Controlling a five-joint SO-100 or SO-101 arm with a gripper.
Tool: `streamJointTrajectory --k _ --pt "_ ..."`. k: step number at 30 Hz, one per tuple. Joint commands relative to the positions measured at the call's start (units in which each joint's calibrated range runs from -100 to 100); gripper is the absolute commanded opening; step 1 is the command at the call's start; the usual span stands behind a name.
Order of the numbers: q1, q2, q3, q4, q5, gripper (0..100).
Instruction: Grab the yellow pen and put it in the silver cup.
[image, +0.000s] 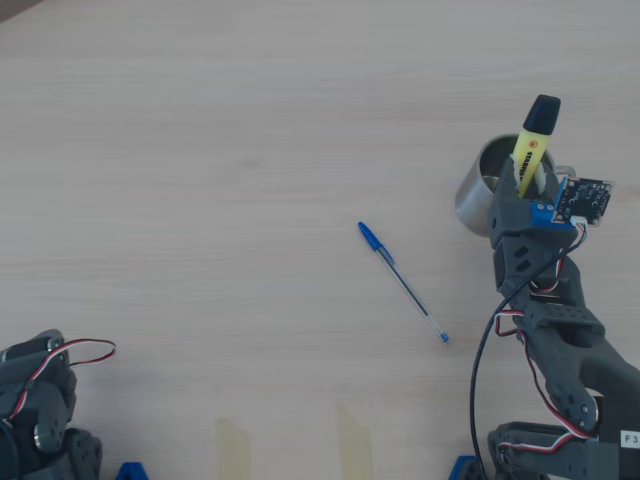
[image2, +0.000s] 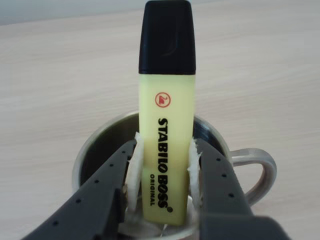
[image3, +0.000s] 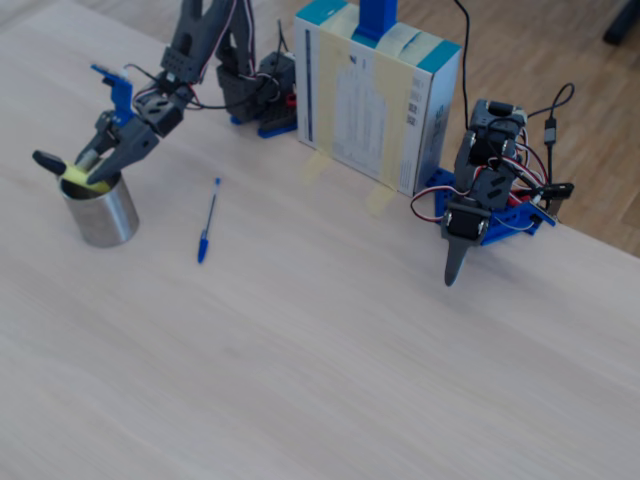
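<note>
My gripper is shut on the yellow pen, its white padded fingers pressing both sides of the body. The black cap points up and the lower end dips inside the rim of the silver cup. From overhead, the yellow pen leans out of the silver cup at the right, with the gripper over the cup's opening. In the fixed view the gripper holds the yellow pen tilted above the silver cup at the far left.
A thin blue ballpoint pen lies diagonally on the wooden table, left of the cup. A second idle arm and a taped cardboard box stand at the table's far side in the fixed view.
</note>
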Motion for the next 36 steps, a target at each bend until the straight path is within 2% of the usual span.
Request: streamJointTrajectory --k 1,12,24,29,36 --pt "-0.18 -0.78 -1.92 -0.56 0.97 12" --pt "-1.06 -3.44 -1.83 -0.65 1.13 26" --pt "-1.76 -3.6 -1.92 -0.65 0.92 28" --pt "-2.63 -3.68 -1.74 -0.65 0.87 35" --pt "-3.24 -5.43 -1.74 -0.82 1.18 38"
